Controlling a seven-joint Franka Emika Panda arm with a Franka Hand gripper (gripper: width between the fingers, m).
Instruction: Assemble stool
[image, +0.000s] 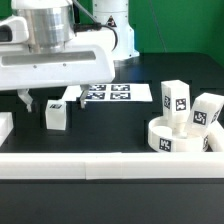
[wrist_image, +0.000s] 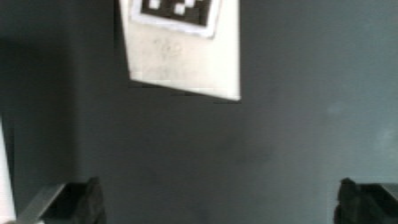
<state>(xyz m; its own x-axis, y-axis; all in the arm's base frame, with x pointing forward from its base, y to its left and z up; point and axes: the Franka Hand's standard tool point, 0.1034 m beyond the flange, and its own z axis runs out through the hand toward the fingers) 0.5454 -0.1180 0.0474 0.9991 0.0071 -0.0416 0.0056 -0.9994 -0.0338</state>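
- So, late step, by my read: lining up to grab a leg. Two legs looked joined already.
- Round, shallow white plastic ring seat (image: 180, 138) sat on the dark counter (image: 110, 125) at the exterior view's right, beside the long white border rail (image: 90, 163).
- First short blocky white leg (image: 176, 100) stood upright and second leg (image: 207, 112) leaned at the seat's far rim. They looked to be in it, not behind it.
- Third leg (image: 57, 116) stood well apart from the seat, at the exterior view's left, near the arm.
- Fingers (wrist_image: 71, 203) were spread wide and gripped nothing. In the wrist view, a tagged white block (wrist_image: 178, 50), presumably the third leg, lay ahead of them, not between.
- Next move, my call: centre over that leg, descend, clamp its flat sides.
- No brand or readable text. Only black-and-white square tags on the parts and on the flat white marker board (image: 110, 93).
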